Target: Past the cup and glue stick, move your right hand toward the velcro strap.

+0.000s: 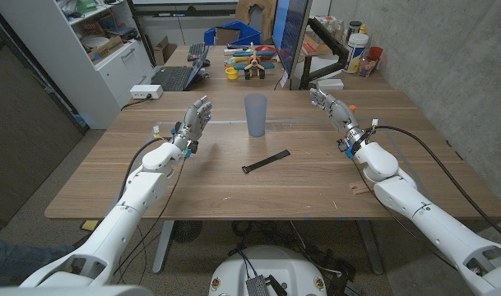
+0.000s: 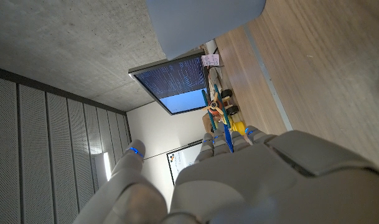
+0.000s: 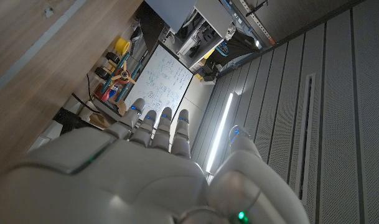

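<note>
Velcro strap lies centre-table; right hand at 2 o'clock, fingers spread, empty; careless sweep inward could topple cup

Cup upright mid-table; velcro strap nearer; both hands raised, empty.

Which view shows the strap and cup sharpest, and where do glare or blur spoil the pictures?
Head view: evenly lit, velcro strap and cup crisp with faint shadows. Left wrist view: the left robot hand looms soft and close. Right wrist view: a bright light strip glares beyond the right robot hand.
</note>
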Controlling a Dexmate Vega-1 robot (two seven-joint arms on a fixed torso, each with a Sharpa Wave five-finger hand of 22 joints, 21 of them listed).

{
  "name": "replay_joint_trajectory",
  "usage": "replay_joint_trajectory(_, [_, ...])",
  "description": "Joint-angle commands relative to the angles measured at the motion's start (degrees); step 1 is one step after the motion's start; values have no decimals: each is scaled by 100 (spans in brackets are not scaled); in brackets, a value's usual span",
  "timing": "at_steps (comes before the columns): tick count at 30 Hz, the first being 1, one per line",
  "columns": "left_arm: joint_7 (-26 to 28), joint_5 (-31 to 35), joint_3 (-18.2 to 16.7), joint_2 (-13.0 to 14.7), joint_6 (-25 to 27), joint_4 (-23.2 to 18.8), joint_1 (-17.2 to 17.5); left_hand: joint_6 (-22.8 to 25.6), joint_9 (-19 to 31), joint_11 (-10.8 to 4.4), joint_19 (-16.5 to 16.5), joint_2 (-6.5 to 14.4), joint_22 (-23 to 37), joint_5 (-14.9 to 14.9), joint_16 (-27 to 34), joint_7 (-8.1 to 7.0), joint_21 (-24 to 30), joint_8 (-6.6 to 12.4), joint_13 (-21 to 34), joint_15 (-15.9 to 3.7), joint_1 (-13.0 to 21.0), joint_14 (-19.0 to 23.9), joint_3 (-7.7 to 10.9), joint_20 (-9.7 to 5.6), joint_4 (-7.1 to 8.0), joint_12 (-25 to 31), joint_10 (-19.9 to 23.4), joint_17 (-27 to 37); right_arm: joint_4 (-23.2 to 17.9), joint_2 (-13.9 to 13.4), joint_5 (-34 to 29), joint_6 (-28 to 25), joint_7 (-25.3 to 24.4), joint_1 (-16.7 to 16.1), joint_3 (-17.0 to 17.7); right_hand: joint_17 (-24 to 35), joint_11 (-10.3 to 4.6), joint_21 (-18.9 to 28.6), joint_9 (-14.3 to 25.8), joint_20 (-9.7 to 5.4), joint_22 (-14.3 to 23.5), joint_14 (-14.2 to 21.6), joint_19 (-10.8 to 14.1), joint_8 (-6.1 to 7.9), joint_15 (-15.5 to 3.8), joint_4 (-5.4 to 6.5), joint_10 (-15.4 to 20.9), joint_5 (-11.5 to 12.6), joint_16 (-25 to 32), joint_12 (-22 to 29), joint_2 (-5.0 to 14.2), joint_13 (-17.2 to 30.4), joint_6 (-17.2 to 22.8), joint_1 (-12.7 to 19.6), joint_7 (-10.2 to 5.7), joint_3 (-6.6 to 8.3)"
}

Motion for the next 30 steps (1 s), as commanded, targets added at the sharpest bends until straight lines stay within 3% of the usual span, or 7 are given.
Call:
replay_joint_trajectory(1, [23,-5,-22,56,77,-144,67,-53,26,-9,-259,-4,20,44,-9,-28,-18,-9,8,33,41,-87,-33,33,8,-1,-27,19,-63,-83,-359,155,-83,9,-52,12,-84,-32,20,-163,10,83,87,29,10,-46,26,49,35,27,-41,21,68,53,-59,23])
replay_joint_trajectory(4, [27,-15,-27,55,77,-161,76,-70,26,-18,-275,-1,21,48,-9,-30,-24,-15,8,40,43,-91,-40,37,9,-11,-54,19,-113,-118,-542,149,-191,-1,-57,13,-228,-61,19,-169,10,94,104,18,10,-60,29,67,28,19,-49,20,74,62,-63,20])
replay_joint_trajectory(30, [-18,-77,-30,20,30,-110,26,-73,26,-26,-298,21,22,73,-8,-40,-31,-7,8,37,60,-113,-76,40,15,-5,-56,20,-385,-242,-1621,332,-628,-3,-166,12,-237,-148,18,-153,11,150,151,4,-1,-120,68,122,19,9,-75,15,124,120,-101,25])
